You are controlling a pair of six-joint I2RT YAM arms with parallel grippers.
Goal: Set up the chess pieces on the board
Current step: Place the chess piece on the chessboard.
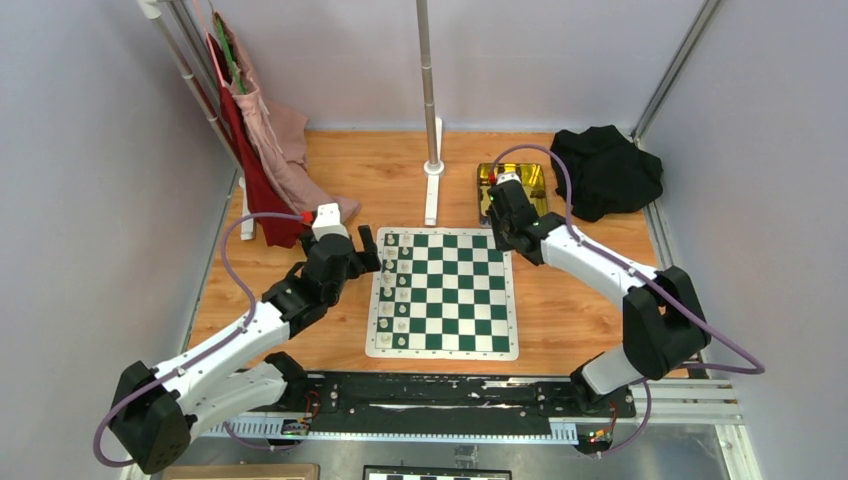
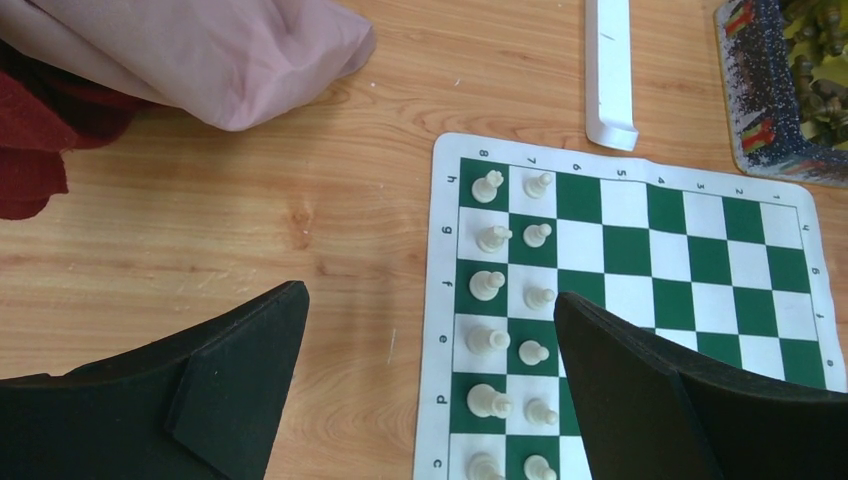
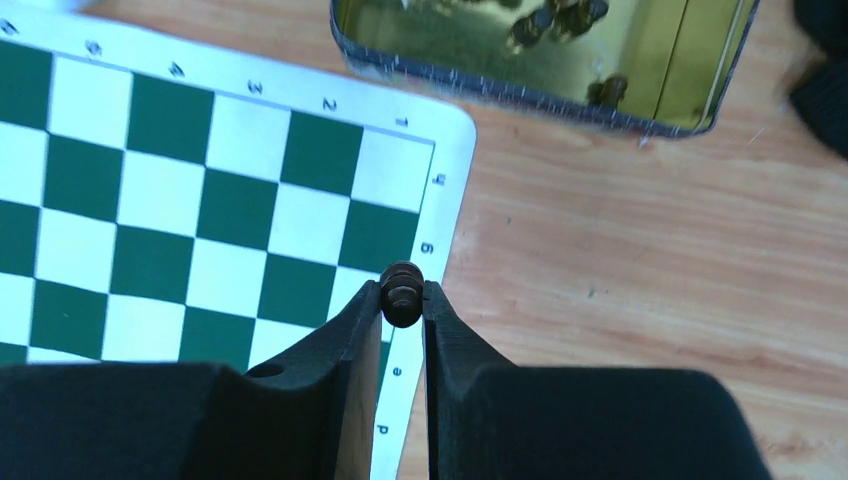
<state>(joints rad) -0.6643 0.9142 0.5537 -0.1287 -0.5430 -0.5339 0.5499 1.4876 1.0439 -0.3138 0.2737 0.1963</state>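
I see my right gripper clamped on one dark brown, round-topped chess piece over the board's right border. My left gripper stands with fingers wide apart at the board's left edge. Beyond the board's far right corner, the gold tin holds more.

The top external camera sits high above and behind the arm bases. It tilts down toward the far wall, far enough off to take in the whole wooden table with the board at its centre. The left wrist camera rides low behind the left gripper, facing forward and down over the board's left border, near enough to read the edge markings. The right wrist camera looks steeply down past the right gripper, very close over the board's far right corner. All three views share the board and the gold tin; the pink cloth shows only from overhead and the left wrist.
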